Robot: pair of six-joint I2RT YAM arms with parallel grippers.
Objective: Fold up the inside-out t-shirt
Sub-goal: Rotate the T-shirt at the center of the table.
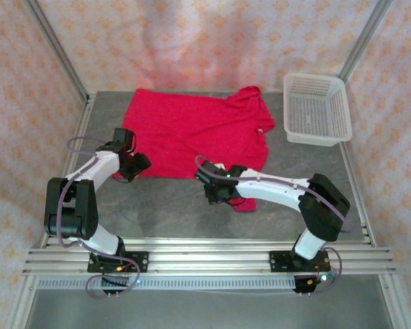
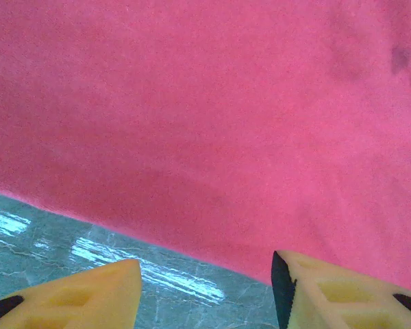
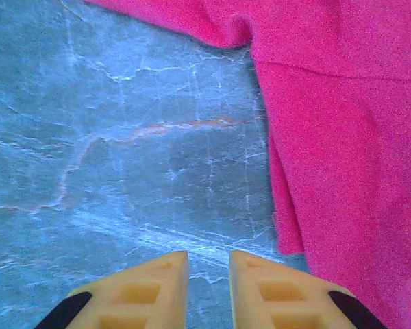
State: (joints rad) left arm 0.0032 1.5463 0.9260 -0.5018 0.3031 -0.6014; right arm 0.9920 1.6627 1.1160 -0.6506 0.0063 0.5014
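The crimson t-shirt (image 1: 198, 130) lies spread across the table (image 1: 164, 205), the left gripper (image 2: 205, 264) poised with jaws apart at its near hem, seemingly to pinch it, the right gripper (image 3: 209, 257) narrowed to a slit on nothing beside its trailing corner.

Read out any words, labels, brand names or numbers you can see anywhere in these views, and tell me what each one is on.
There is no text to read. The t-shirt shows plain red fabric with no print or readable label. The white mesh basket carries no visible marking.
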